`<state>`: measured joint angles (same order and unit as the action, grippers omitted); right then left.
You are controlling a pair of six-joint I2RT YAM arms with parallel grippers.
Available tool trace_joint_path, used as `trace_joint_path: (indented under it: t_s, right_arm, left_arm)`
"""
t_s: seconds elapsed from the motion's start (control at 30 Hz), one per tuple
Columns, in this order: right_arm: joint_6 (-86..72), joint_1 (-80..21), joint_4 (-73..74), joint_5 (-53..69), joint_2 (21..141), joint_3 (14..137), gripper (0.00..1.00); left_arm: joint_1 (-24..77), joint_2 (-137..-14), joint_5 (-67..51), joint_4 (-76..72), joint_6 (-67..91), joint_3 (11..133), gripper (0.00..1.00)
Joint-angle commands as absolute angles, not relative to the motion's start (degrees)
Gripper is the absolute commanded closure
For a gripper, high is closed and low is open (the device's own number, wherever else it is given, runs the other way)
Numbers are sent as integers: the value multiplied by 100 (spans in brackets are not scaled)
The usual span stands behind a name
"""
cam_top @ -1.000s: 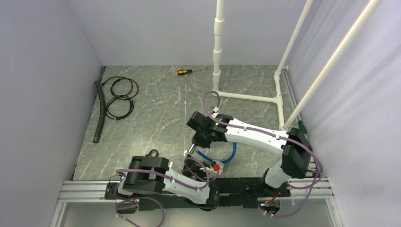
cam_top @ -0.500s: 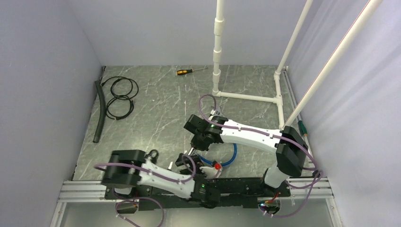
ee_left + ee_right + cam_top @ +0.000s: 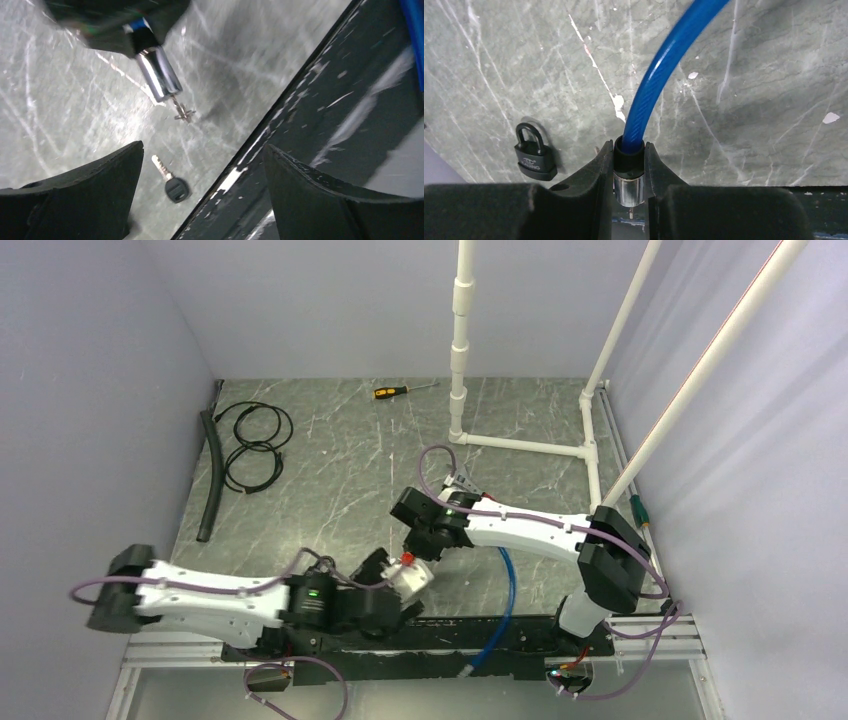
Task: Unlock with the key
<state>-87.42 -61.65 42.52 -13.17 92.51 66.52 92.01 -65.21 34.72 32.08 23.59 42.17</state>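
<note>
Soft, even light leaves only faint shadows in the top view, while the left wrist view smears with motion blur at right, with glare on the chrome lock barrel [image 3: 159,75].

The overhead camera looks steeply down from behind the arm bases [image 3: 570,615] over the whole worktop [image 3: 330,460]. Both wrist cameras hover close to that grey surface, sharing the metal tip [image 3: 159,75] of the blue cable [image 3: 659,75].
</note>
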Motion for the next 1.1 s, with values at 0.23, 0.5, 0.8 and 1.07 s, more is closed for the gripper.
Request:
trace_joint_path:
  t_s: [0.23,0.5,0.8,1.07]
  right_arm:
    - [-8491,-6164,3834,-1551,8886,6373,100]
    - [-8115,-6194,3505,-1612,8670,6325,100]
    - [-7107,-6214,1555,-983,7917,5305,100]
    - [-6846,-6231,1202,-594,7871,5251,100]
  left_arm:
    - [8900,-3129,3313,2797,2860,3357,6]
    - [8790,-3281,3739,2940,3692,3354,8]
    - [7593,-3690,2601,2533,3808,3269,12]
    - [6676,-3997,1489,1422,3655,2944,18]
